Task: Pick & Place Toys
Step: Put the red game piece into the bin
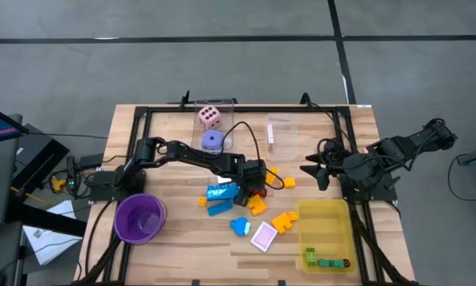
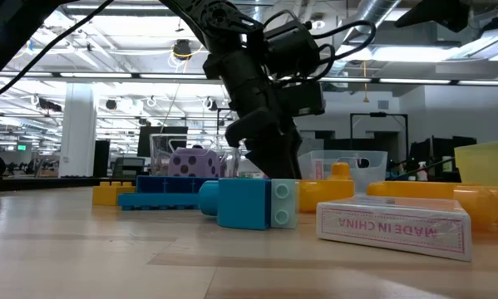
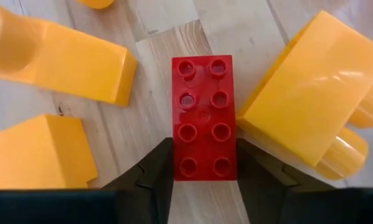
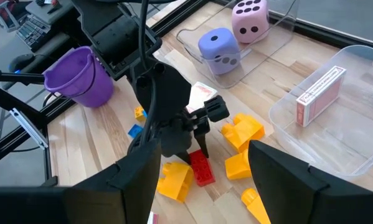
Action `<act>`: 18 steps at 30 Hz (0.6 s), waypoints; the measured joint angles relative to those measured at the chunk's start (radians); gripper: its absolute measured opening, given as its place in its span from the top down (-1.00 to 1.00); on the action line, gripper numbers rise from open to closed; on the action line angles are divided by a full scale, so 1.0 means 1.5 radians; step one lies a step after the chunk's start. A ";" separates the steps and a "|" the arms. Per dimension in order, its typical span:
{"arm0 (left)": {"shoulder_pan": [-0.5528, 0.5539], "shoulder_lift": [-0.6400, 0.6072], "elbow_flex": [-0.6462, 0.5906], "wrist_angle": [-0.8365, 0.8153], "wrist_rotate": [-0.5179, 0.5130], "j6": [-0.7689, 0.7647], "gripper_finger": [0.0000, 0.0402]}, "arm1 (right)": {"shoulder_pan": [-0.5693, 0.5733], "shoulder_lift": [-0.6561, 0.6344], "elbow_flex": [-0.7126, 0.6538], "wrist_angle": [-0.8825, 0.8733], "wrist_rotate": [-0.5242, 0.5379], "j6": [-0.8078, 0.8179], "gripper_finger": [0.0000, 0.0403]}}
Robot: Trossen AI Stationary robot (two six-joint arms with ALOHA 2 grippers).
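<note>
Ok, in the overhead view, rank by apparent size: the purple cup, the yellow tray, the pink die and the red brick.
1. Yellow plastic tray, largest.
2. Purple round plastic cup.
3. Pink dotted die.
4. Red studded plastic brick, smallest as seen, though the left pincer hides most of it.

Left arm stretched from its left-side base across to table centre, wrist pitched down, left gripper point(image 1: 257, 184) low at tabletop. I see its fingers point(image 3: 150, 180) flanking red block point(image 3: 203, 117), pads against both long sides. Right arm folded back at right edge of table, right gripper point(image 1: 317, 171) raised, pointing toward centre, fingers point(image 4: 127, 180) spread apart, nothing between them.
</note>
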 joint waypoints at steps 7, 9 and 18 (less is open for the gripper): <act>0.013 0.000 0.000 0.003 -0.003 -0.052 0.32 | 0.000 0.000 0.000 0.000 0.000 0.000 -0.16; 0.018 -0.003 0.000 0.002 -0.003 -0.066 0.34 | 0.000 0.000 0.000 0.000 0.000 0.000 -0.16; 0.040 -0.071 0.000 0.011 0.006 -0.100 0.31 | 0.000 0.001 0.000 0.023 -0.016 -0.038 -0.16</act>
